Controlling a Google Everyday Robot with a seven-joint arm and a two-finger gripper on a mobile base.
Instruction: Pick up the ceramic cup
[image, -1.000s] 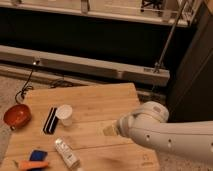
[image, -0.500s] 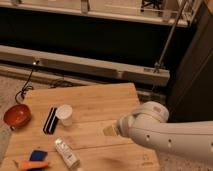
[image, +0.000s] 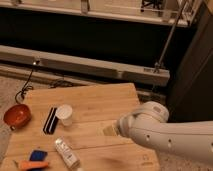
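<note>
The ceramic cup (image: 64, 114) is a small plain white cup. It stands upright on the left half of the wooden table (image: 105, 102). My white arm (image: 160, 132) reaches in from the right over the table's front right part, well to the right of the cup. The gripper shows only in part; the rest is hidden behind or below the arm's casing. A small tan piece (image: 109, 131) shows at the arm's left end, and it is a finger of the gripper.
A black-and-white striped flat object (image: 50, 120) lies just left of the cup. An orange-red bowl (image: 17, 115) sits at the left edge. A white bottle-like packet (image: 66, 153), a blue object (image: 36, 156) and an orange object (image: 32, 164) lie near the front. A metal rail (image: 100, 67) runs behind the table.
</note>
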